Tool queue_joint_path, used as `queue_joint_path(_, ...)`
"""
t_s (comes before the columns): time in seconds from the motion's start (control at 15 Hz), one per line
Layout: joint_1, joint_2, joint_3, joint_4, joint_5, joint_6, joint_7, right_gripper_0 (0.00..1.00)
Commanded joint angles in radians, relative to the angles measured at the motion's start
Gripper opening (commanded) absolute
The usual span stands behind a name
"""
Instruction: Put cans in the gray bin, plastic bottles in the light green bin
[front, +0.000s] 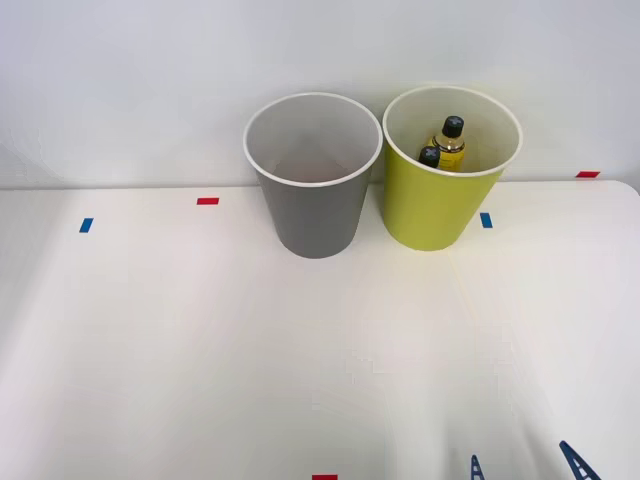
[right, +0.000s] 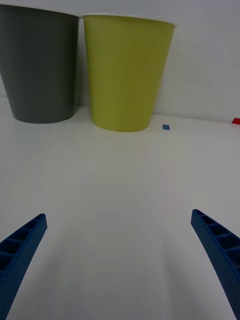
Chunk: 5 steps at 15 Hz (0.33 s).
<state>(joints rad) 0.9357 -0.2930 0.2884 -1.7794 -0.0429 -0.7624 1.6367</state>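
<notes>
The gray bin (front: 318, 215) and the light green bin (front: 430, 210) stand upright side by side at the back of the white table. Two plastic bottles with black caps lie inside the light green bin: one with amber contents (front: 449, 142) and a second (front: 430, 156) just in front of it. A faint reddish tint shows low inside the gray bin; the cans are hidden. My right gripper (front: 527, 470) hovers open at the table's near edge, well short of both bins, with nothing between its fingers. In the wrist view the gripper (right: 119, 215) faces the gray bin (right: 40, 65) and the light green bin (right: 125, 75).
Small tape marks dot the table (front: 200, 350): red (front: 207, 201) and blue (front: 86, 225) at the left, blue (front: 486, 220) beside the green bin, red (front: 587, 174) at the far right, red (front: 324, 477) at the near edge. A white wall rises behind the bins.
</notes>
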Motion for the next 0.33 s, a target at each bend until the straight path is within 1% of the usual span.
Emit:
queue_joint_path(0.07,0.000,0.000,0.000,0.000,0.000,0.000,0.000,1.00)
queue_joint_path(0.33,0.000,0.000,0.000,0.000,0.000,0.000,0.000,1.00)
